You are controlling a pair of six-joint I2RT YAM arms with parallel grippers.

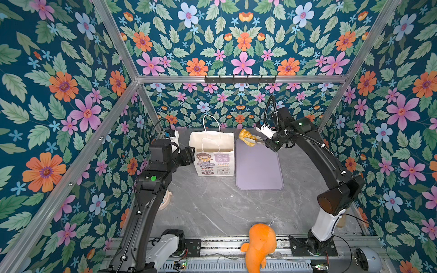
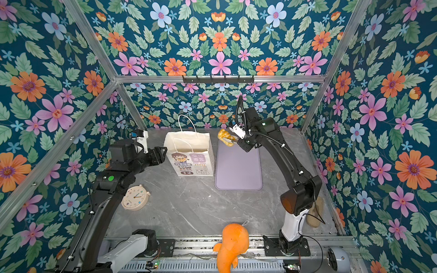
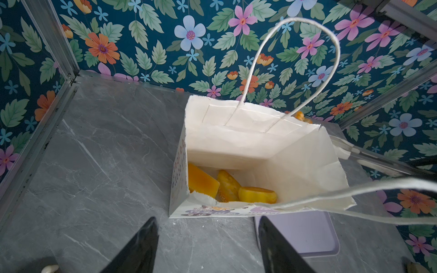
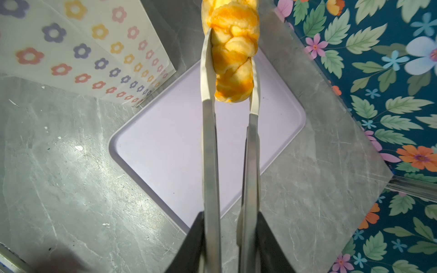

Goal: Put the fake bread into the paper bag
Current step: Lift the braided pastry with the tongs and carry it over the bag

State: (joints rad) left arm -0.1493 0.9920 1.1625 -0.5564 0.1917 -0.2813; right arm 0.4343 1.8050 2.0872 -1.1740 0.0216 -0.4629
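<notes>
A glazed braided roll (image 1: pixel 246 137) (image 4: pixel 233 59) hangs pinched between the tips of metal tongs (image 4: pixel 210 146). My right gripper (image 4: pixel 230 215) (image 1: pixel 266 141) is shut on the tongs' handles, holding the roll above the far end of the purple tray, just right of the paper bag (image 1: pixel 214 163) (image 2: pixel 189 163). The bag stands upright and open. Inside it, in the left wrist view, lie a blocky loaf (image 3: pixel 202 182), a seeded oval roll (image 3: pixel 228 185) and a round bun (image 3: pixel 257 195). My left gripper (image 3: pixel 208 222) (image 1: pixel 190 153) is open and empty beside the bag's left side.
A flat purple tray (image 1: pixel 259 170) (image 4: pixel 165 141) lies right of the bag. An orange plush toy (image 1: pixel 260 245) sits at the front edge. A round clock (image 2: pixel 136 198) lies under my left arm. A beige object (image 2: pixel 315 212) rests by the right arm's base.
</notes>
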